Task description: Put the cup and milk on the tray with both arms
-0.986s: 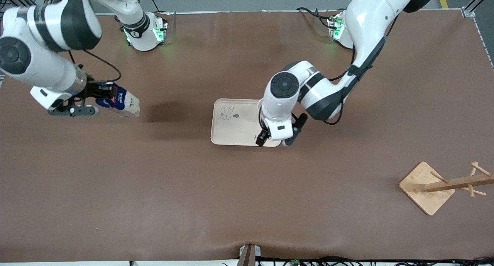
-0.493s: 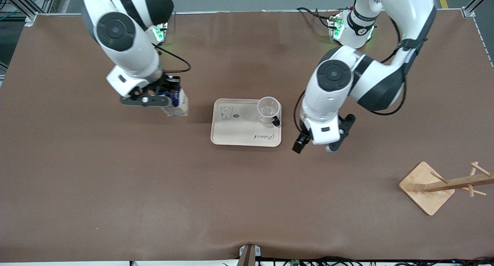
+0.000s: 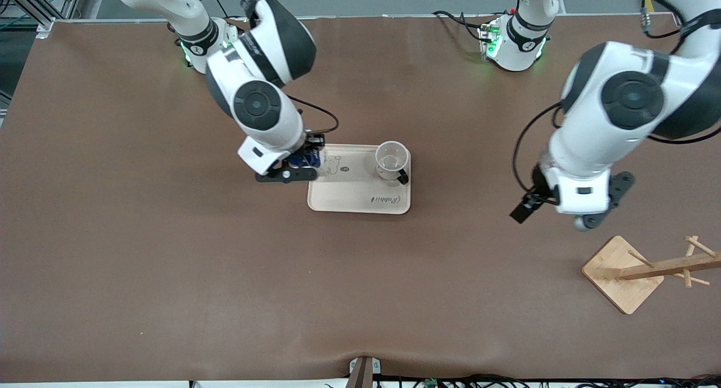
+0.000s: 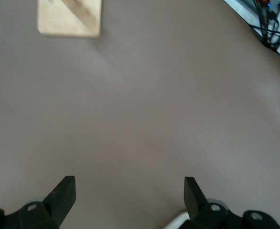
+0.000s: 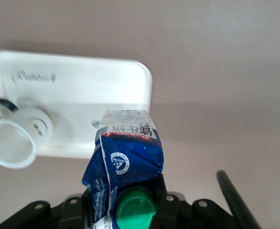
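The cream tray lies mid-table. The white cup stands upright on the tray's end toward the left arm, its black handle aslant toward the front camera and the left arm's end. My right gripper is shut on the blue milk carton and holds it over the tray's edge toward the right arm's end. In the right wrist view the milk, with its green cap between the fingers, hangs above the tray beside the cup. My left gripper is open and empty over bare table, away from the tray; its fingers stand wide apart.
A wooden peg stand with a square base lies toward the left arm's end, nearer the front camera; the base also shows in the left wrist view. Brown table surface surrounds the tray.
The right arm carried the milk from its end of the table to over the tray's edge. The left gripper left the cup on the tray and swung away toward its own end.
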Action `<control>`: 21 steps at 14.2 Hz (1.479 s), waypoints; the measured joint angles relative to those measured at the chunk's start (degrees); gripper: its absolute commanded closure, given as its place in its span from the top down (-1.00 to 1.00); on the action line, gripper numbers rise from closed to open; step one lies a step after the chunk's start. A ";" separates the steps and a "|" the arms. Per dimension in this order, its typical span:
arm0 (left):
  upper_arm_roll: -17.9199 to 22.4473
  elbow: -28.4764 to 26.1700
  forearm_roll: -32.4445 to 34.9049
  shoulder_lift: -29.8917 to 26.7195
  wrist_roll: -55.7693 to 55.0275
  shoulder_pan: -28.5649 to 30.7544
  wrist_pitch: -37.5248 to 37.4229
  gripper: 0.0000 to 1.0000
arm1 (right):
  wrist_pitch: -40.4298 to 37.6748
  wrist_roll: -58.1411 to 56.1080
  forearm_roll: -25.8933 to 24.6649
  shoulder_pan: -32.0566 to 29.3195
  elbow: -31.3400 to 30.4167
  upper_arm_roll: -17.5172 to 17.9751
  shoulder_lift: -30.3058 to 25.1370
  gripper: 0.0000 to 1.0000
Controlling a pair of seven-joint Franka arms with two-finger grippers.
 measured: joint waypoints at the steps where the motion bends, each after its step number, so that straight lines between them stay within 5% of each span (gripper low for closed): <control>1: 0.01 -0.01 -0.07 -0.74 3.92 1.92 -0.75 1.00 | 1.98 2.02 -0.01 1.33 0.08 0.01 1.47 -1.00; 7: 0.11 4.26 -0.54 -4.52 30.14 11.95 -8.42 1.00 | 3.18 4.33 -0.20 4.44 0.55 -0.05 4.66 -1.00; 13: 0.18 7.31 -0.57 -4.97 39.45 13.56 -13.72 1.00 | 3.79 4.61 -0.45 4.45 0.54 -0.50 4.69 -0.80; 14: 0.18 7.32 -0.57 -4.96 40.61 14.00 -13.76 1.00 | 4.00 4.82 -0.47 4.45 0.54 -0.63 4.71 -0.62; 15: 0.18 7.38 -0.77 -4.97 41.68 14.29 -13.77 1.00 | 4.07 4.96 -0.48 4.44 0.54 -0.72 4.74 -0.06; 16: 0.17 7.57 -1.36 -5.02 42.63 14.52 -13.77 1.00 | 4.10 5.04 -0.56 4.45 0.54 -0.73 4.79 0.22; 18: 0.19 7.98 -3.05 -5.51 44.23 15.32 -13.95 1.00 | 4.11 5.31 -1.69 4.47 0.53 -0.73 4.98 0.35; 19: 0.50 8.27 -4.15 -6.23 45.48 15.54 -14.11 1.00 | 4.12 5.46 -2.41 4.47 0.51 -0.73 5.09 0.78; 20: 1.79 8.39 -5.40 -7.53 47.36 15.23 -14.36 1.00 | 4.17 5.51 -2.73 4.49 0.47 -0.73 5.20 1.00; 21: 4.72 8.40 -7.07 -9.22 49.78 13.87 -14.84 1.00 | 4.23 5.55 -2.89 4.50 0.44 -0.73 5.32 1.00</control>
